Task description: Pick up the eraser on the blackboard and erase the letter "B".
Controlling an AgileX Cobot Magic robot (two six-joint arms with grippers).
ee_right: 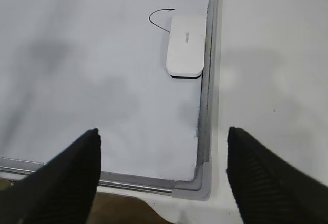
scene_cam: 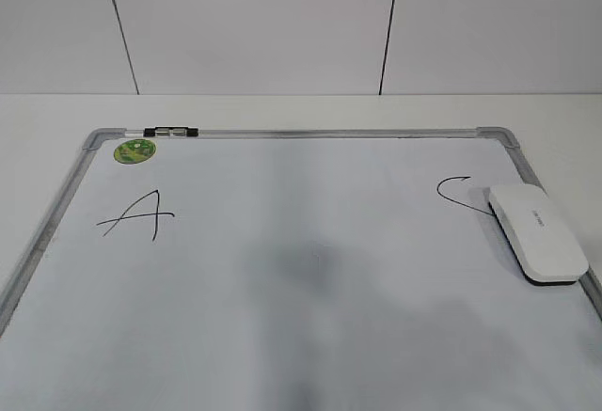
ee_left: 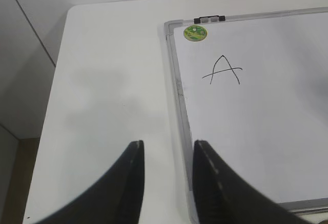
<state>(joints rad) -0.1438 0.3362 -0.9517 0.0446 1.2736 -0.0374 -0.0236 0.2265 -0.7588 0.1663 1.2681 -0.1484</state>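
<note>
The blackboard [scene_cam: 301,134] is a white board in a grey frame, lying flat on a white table. The white eraser [scene_cam: 536,232] lies on the board's right side beside the frame, its far end covering part of the letter "C" [scene_cam: 458,190]. The letter "A" [scene_cam: 139,215] is at the far left. No letter "B" shows; the board's middle holds only a faint grey smudge. The left gripper [ee_left: 166,143] is open and empty above the board's left frame [ee_left: 176,80]. The right gripper [ee_right: 163,130] is wide open and empty above the near right corner, the eraser [ee_right: 185,45] ahead of it.
A round green sticker [scene_cam: 134,151] and a black clip [scene_cam: 172,132] sit at the board's far left corner. White table lies left of the board [ee_left: 102,90] and right of it [ee_right: 266,80]. The table's near edge and brown floor [ee_right: 118,208] show below the board.
</note>
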